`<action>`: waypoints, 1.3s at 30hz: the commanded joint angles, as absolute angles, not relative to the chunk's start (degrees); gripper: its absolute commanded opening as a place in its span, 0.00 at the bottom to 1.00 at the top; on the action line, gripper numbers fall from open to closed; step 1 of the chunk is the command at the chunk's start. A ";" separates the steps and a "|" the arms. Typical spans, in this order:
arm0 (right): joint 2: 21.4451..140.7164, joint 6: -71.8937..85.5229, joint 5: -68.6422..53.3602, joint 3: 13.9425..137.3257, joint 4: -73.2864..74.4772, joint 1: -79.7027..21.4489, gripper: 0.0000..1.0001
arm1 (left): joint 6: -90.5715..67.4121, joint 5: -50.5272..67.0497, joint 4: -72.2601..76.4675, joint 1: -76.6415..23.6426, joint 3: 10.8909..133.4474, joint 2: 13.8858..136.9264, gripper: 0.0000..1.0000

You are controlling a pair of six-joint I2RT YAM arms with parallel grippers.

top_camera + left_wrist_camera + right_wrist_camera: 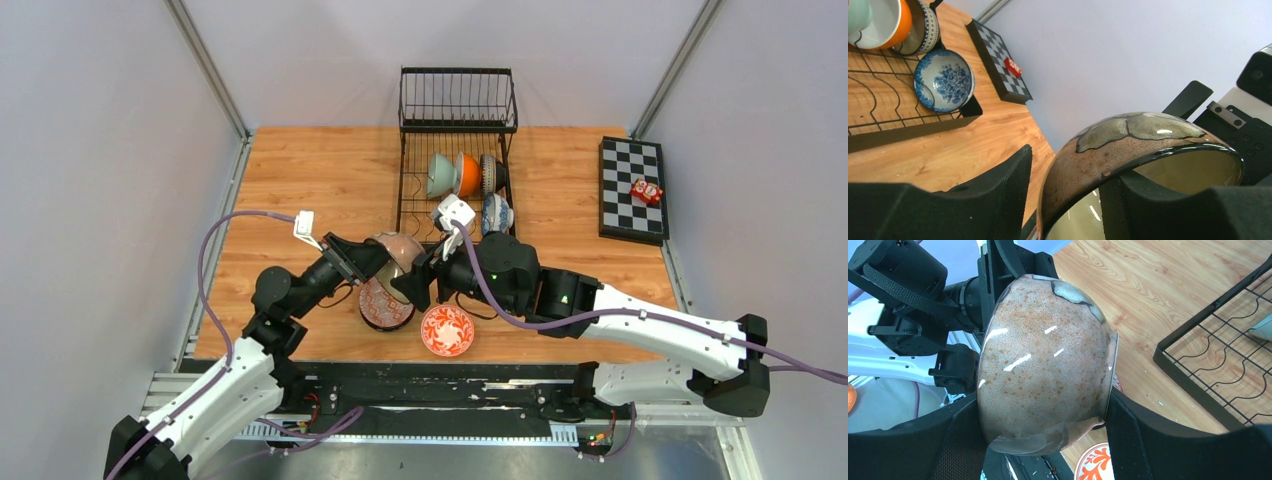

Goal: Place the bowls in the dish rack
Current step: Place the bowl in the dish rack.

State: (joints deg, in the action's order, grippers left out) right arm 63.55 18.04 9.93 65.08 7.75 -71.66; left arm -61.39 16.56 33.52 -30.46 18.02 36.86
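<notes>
The right gripper (1043, 440) is clamped across a brown speckled glazed ceramic bowl (1043, 370), with one finger on each side. The left gripper (1068, 195) stands parted and straddles that bowl's rim, its outer finger just clear of the wall. The black wire dish rack (1218, 370) lies near, off the right gripper's right finger.

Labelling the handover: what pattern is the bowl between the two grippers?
Speckled brown bowl with black-outlined grey patches; right wrist view.

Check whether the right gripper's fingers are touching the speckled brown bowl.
Touching. The right wrist view shows the speckled brown bowl wedged between both fingers, base and rim pressed against them.
</notes>
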 commanded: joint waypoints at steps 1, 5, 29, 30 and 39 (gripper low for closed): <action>60.68 18.58 12.12 65.96 1.61 -72.74 0.02 | -59.90 16.88 30.74 -30.32 19.63 35.89 0.53; 60.50 18.70 13.28 66.01 1.76 -72.75 0.02 | -58.80 16.79 28.23 -30.32 20.10 35.38 0.58; 59.60 17.34 16.86 67.13 3.22 -72.74 0.02 | -56.25 17.30 22.25 -30.31 21.51 34.71 0.74; 59.73 17.13 17.24 67.21 3.34 -72.76 0.02 | -56.17 17.38 22.19 -30.31 21.60 34.62 0.74; 60.31 17.08 17.34 67.50 3.39 -72.75 0.02 | -55.71 17.45 21.71 -30.27 22.09 34.81 0.76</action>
State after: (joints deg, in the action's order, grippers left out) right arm 61.65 17.74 16.12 65.06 8.60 -71.79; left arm -56.97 16.62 21.71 -30.46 20.75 35.07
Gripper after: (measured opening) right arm 0.739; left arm 0.758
